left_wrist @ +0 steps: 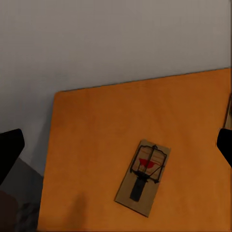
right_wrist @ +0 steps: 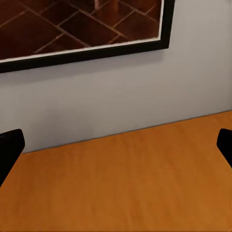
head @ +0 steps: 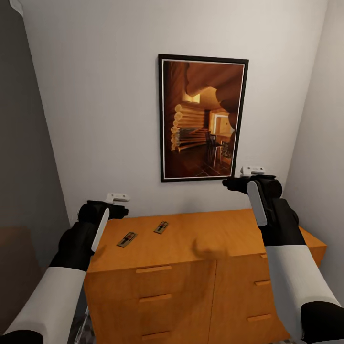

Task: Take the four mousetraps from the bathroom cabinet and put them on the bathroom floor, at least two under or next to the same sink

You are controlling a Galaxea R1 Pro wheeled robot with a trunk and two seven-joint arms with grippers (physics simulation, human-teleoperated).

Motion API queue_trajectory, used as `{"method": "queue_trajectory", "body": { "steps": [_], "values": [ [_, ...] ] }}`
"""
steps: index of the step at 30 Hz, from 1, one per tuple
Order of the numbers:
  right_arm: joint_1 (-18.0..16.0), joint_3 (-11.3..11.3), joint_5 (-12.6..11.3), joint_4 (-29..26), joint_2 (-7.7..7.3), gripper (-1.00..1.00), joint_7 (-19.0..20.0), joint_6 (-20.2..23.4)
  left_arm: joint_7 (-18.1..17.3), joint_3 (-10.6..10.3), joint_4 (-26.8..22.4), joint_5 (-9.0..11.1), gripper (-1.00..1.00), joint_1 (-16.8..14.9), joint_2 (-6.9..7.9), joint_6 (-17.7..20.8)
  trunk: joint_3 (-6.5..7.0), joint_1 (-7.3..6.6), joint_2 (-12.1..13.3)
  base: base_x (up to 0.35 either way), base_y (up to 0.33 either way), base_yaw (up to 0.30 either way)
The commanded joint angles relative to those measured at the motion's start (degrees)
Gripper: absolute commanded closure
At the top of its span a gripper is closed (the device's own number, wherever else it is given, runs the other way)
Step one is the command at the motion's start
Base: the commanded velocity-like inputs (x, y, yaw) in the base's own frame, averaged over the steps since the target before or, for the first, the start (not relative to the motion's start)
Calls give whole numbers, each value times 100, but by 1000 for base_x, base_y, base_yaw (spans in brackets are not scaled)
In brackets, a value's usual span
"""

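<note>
- Two mousetraps (head: 127, 239) lie flat on the cabinet (head: 200, 234) top, below and just ahead of the left fingers (left_wrist: 9, 150).
- Left fingers spread, empty, nearer; the trap's long axis runs slantwise between them.
- Right fingers (right_wrist: 10, 145) apart too, over bare wood.

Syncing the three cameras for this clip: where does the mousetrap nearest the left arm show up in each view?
Head view: the nearer mousetrap lies on the cabinet top, lower left of centre, beside the left arm, with a second mousetrap just beyond it.
Left wrist view: the same mousetrap sits right of centre, low in the picture.
Right wrist view: not in it.
Shared landmark: the orange cabinet top meeting the white wall.
</note>
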Motion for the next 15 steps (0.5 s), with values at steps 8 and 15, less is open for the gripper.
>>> {"method": "queue_trajectory", "body": {
  "steps": [8, 15],
  "values": [
    [-5, 10, -59, 2, -5, -100, -55, 17, 5, -296, 225, -11, -100, -5, -61, 24, -8, 1, -5, 34, 0, 0],
    [-5, 4, -53, 5, -12, -100, -57, 17, 6, -449, 491, -2, -100, -5, -68, 24, -8, 1, -5, 175, 0, 0]
  ]
}}
